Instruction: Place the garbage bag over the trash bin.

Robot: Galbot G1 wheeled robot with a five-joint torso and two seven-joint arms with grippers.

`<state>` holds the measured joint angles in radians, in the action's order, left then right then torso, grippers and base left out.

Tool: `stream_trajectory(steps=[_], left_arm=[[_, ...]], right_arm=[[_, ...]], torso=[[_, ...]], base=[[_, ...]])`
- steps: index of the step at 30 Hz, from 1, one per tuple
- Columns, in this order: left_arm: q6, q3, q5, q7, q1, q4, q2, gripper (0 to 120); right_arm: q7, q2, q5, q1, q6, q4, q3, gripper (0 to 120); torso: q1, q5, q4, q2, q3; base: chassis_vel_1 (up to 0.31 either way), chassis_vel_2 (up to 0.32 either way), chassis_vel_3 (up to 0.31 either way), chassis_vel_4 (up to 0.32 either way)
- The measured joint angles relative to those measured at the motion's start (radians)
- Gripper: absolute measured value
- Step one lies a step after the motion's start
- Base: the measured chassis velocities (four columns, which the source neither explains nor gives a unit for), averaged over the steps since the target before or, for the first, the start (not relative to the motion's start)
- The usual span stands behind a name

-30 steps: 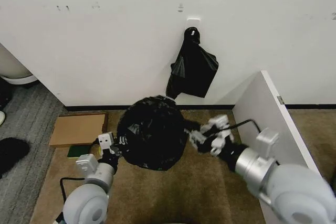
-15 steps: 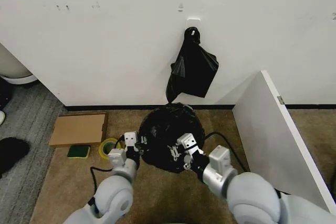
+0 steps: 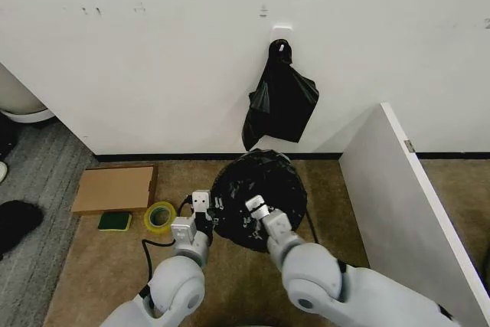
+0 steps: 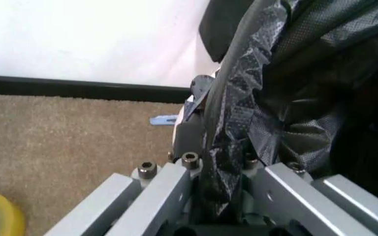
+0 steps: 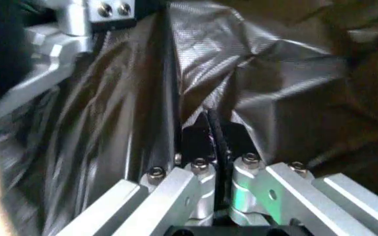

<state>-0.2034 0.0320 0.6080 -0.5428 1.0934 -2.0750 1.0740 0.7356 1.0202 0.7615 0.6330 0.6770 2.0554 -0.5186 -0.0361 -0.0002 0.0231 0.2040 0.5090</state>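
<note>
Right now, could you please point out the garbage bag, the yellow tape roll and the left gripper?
garbage bag [image 3: 264,189], head view, crinkled top surface.
yellow tape roll [image 3: 159,216], head view, its ring.
left gripper [image 4: 218,196], left wrist view, between its fingertips.

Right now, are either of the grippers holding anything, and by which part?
Only the left one holds the garbage bag. The left gripper pinches a gathered fold of its film on the bag's left side; the right gripper is shut and empty, pressing against the film inside the bin.

White panel [image 3: 390,181] and wall [image 3: 153,59] hem the bagged bin [image 3: 264,193].
</note>
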Motion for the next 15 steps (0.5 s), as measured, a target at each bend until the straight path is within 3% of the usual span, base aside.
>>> stream_trajectory(steps=[9,15], left_arm=[[0.007,0.004,-0.019,0.018,0.030,-0.027,-0.006,0],[0.009,-0.003,-0.032,0.018,0.050,-0.037,-0.017,0]], right_arm=[[-0.020,0.095,-0.066,-0.061,-0.003,-0.191,-0.059,0],[-0.024,0.124,-0.060,-0.087,-0.004,-0.248,-0.079,0]], torso=[[0.000,0.0000,-0.0001,0.000,0.000],[0.000,-0.0003,0.0000,0.000,0.000]], base=[[0.000,0.000,0.000,0.000],[0.000,0.000,0.000,0.000]])
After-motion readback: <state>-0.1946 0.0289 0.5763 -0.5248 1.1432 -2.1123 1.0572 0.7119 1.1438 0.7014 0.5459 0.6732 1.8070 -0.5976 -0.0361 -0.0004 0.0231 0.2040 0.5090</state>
